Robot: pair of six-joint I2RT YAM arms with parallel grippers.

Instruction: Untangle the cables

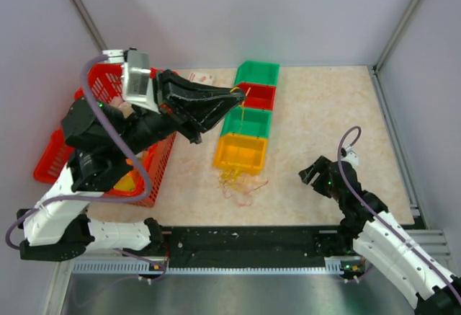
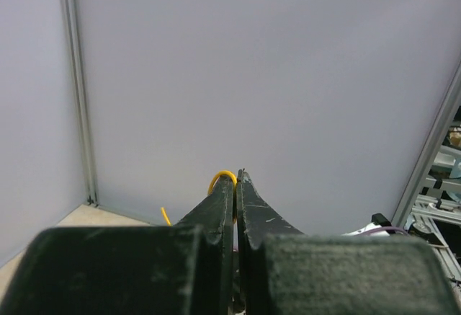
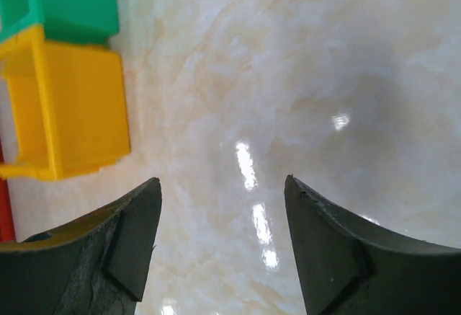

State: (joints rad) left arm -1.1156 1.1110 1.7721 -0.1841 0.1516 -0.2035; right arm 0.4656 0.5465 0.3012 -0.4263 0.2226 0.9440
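Observation:
My left gripper (image 1: 241, 96) is raised above the row of bins and shut on a yellow cable (image 1: 243, 117). The cable hangs straight down from the fingertips to a small tangle of yellow, orange and red cables (image 1: 239, 182) on the table in front of the yellow bin. In the left wrist view a yellow loop (image 2: 222, 177) sticks out beside the tips of the shut gripper (image 2: 235, 179). My right gripper (image 1: 311, 174) is low over the table to the right of the tangle. It is open and empty in the right wrist view (image 3: 223, 189).
A row of small bins stands mid-table: green (image 1: 258, 74), red (image 1: 257, 99), green (image 1: 247, 122), yellow (image 1: 241, 154). The yellow bin (image 3: 72, 106) and a green bin (image 3: 65, 1) also show in the right wrist view. A red basket (image 1: 108, 88) stands far left under my left arm.

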